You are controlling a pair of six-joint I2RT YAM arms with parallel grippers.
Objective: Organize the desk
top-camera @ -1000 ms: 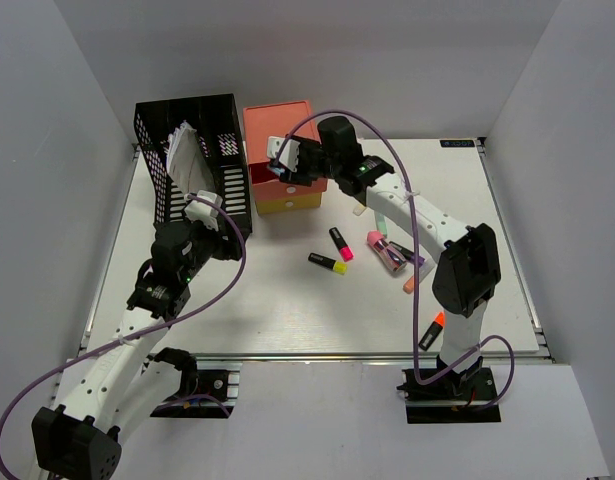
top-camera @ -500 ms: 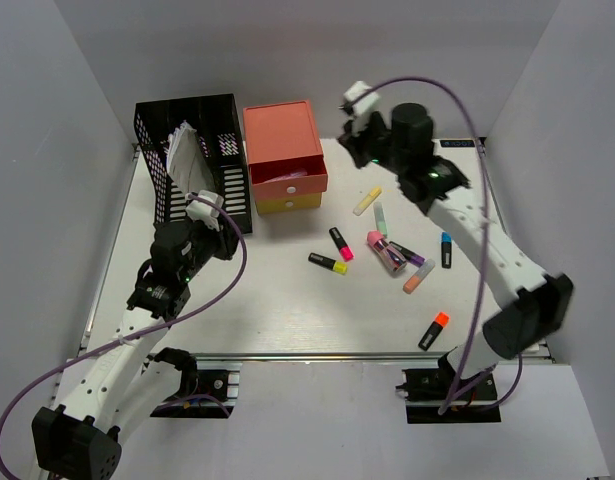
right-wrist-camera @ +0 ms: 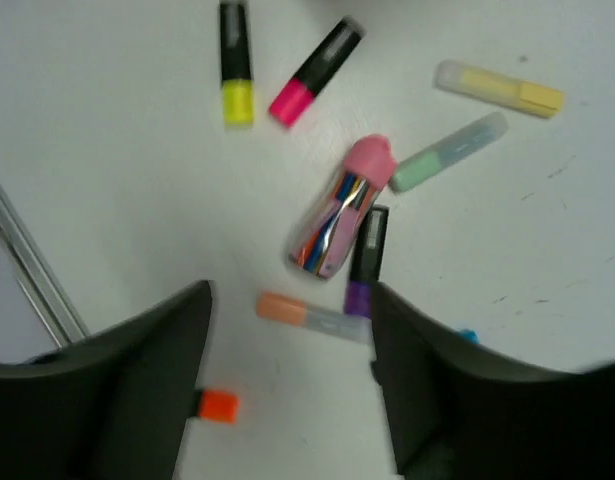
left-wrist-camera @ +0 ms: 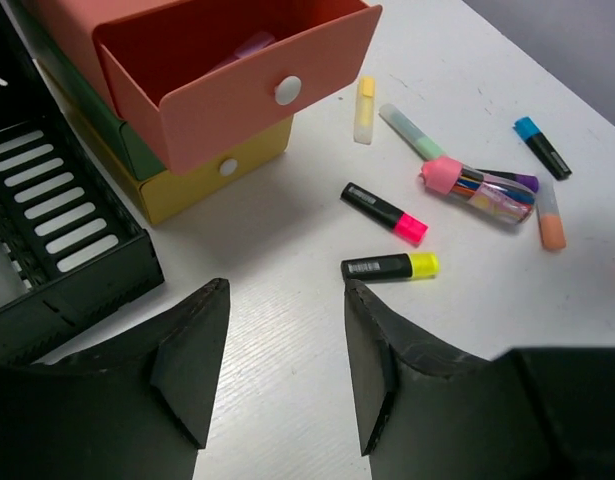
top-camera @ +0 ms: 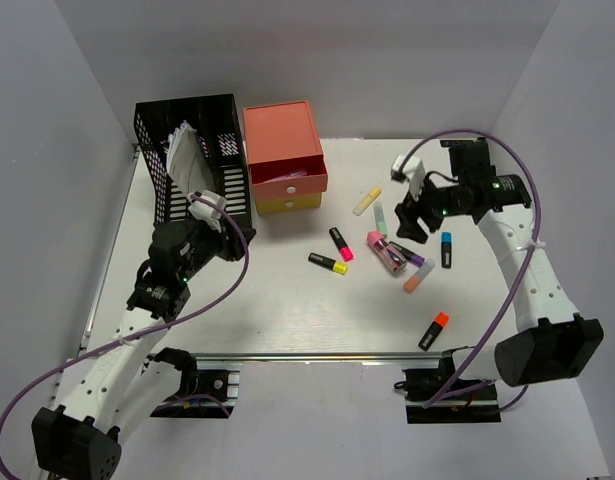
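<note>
The white desk (top-camera: 287, 310) holds scattered markers: a yellow-capped one (top-camera: 328, 263), a pink-capped one (top-camera: 341, 243), a pale yellow one (top-camera: 367, 201), a mint one (top-camera: 381, 218), a purple one (top-camera: 412, 256), a peach one (top-camera: 417, 277), a blue one (top-camera: 446, 249) and an orange one (top-camera: 434, 330). A pink-capped clear pen case (top-camera: 385, 250) lies among them. My right gripper (top-camera: 407, 225) hangs open and empty above the case (right-wrist-camera: 339, 208) and the peach marker (right-wrist-camera: 307, 315). My left gripper (top-camera: 222, 235) is open and empty beside the black rack, high over bare desk (left-wrist-camera: 287, 330).
A black mesh file rack (top-camera: 187, 150) with papers stands at the back left. Beside it is the coral, green and yellow drawer unit (top-camera: 282, 150); its coral top drawer (left-wrist-camera: 237, 70) is pulled out. Aluminium rails (top-camera: 317, 355) edge the desk.
My right arm has left the front of the drawer unit, swung up and to the right, then come down over the marker cluster. The left arm has not moved.
</note>
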